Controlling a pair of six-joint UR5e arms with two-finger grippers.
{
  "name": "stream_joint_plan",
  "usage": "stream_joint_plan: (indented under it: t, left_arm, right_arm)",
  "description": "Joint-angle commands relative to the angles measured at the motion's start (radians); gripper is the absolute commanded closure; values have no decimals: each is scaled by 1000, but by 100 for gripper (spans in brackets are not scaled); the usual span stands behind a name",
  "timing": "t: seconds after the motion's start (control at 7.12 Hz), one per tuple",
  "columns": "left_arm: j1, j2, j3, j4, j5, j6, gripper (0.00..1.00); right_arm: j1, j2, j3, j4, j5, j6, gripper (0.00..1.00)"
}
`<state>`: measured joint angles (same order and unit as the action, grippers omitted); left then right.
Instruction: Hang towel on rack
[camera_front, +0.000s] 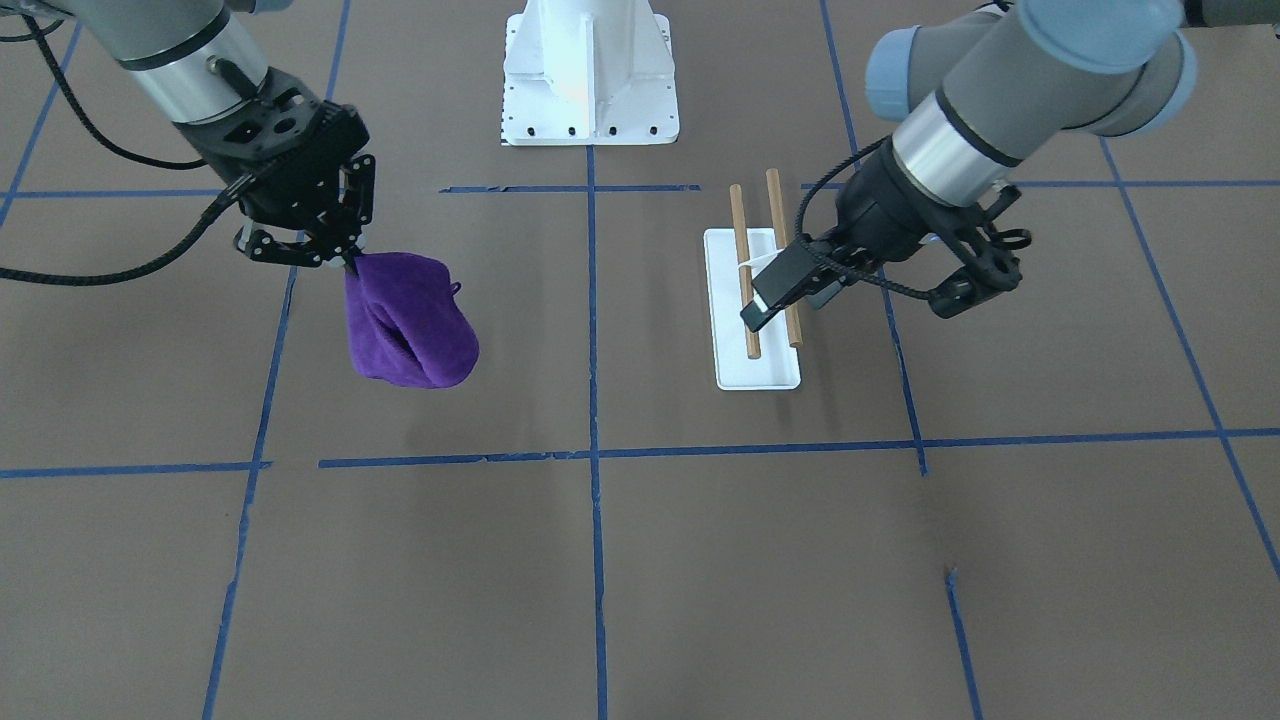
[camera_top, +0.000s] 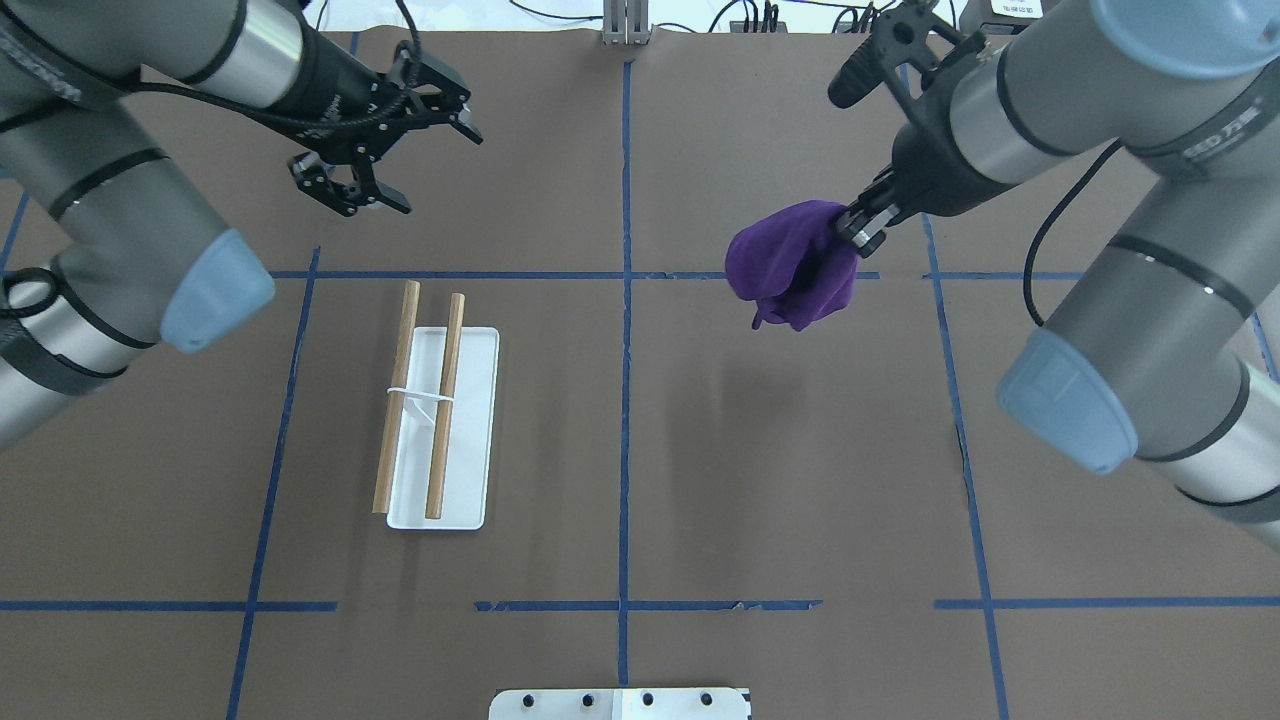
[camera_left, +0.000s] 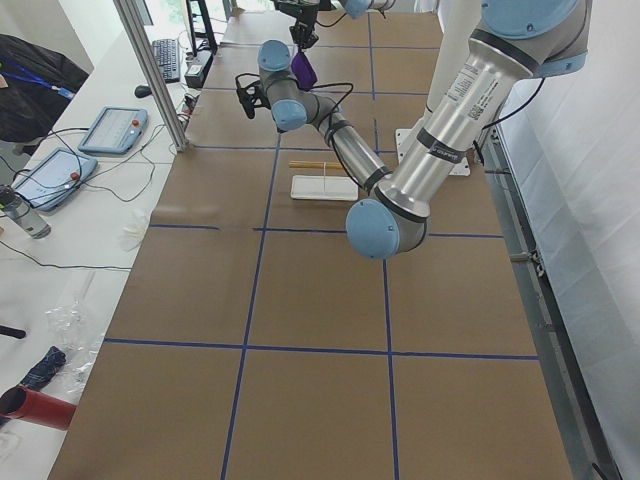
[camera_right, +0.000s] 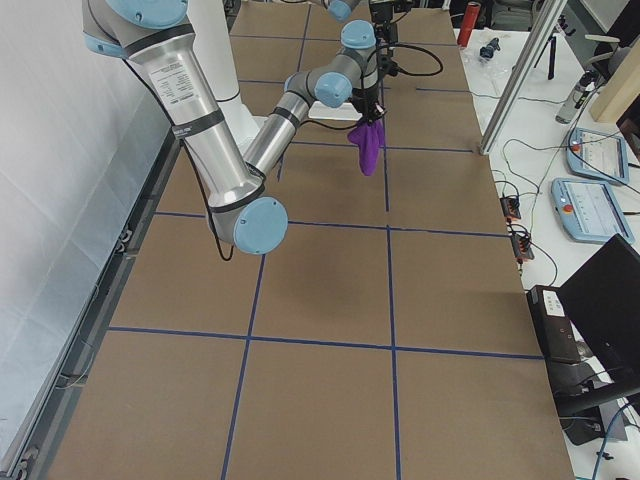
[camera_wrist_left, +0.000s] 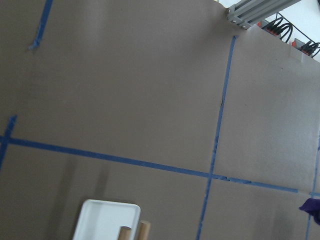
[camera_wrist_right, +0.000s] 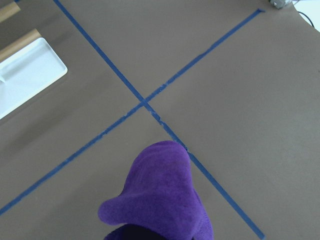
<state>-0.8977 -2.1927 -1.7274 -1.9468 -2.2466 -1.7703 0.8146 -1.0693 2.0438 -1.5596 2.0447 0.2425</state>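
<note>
The purple towel (camera_top: 790, 265) hangs bunched from my right gripper (camera_top: 860, 225), which is shut on its top edge and holds it above the table. It also shows in the front view (camera_front: 410, 320) and the right wrist view (camera_wrist_right: 160, 200). The rack (camera_top: 445, 430), a white base with two wooden rods (camera_top: 398, 395), stands on the table's left half, well apart from the towel. It also shows in the front view (camera_front: 755, 310). My left gripper (camera_top: 440, 172) is open and empty, raised beyond the rack's far end.
The white bolted robot pedestal (camera_front: 590, 80) stands at the robot's side of the table. Blue tape lines (camera_top: 625, 300) cross the brown table top. A metal post (camera_top: 625, 20) and cables sit at the far edge.
</note>
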Motion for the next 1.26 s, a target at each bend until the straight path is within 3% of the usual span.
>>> stream_joint_plan:
  t: [0.0, 0.7, 1.12]
  left_arm:
    - [86, -47, 43, -6, 68, -138, 0]
    - [215, -96, 55, -7, 102, -233, 0]
    - [220, -134, 94, -9, 102, -261, 0]
  right_arm:
    - [-138, 49, 16, 82, -141, 84, 100]
    - [-158, 94, 16, 82, -159, 127, 100]
    - [-169, 92, 24, 82, -159, 126, 100]
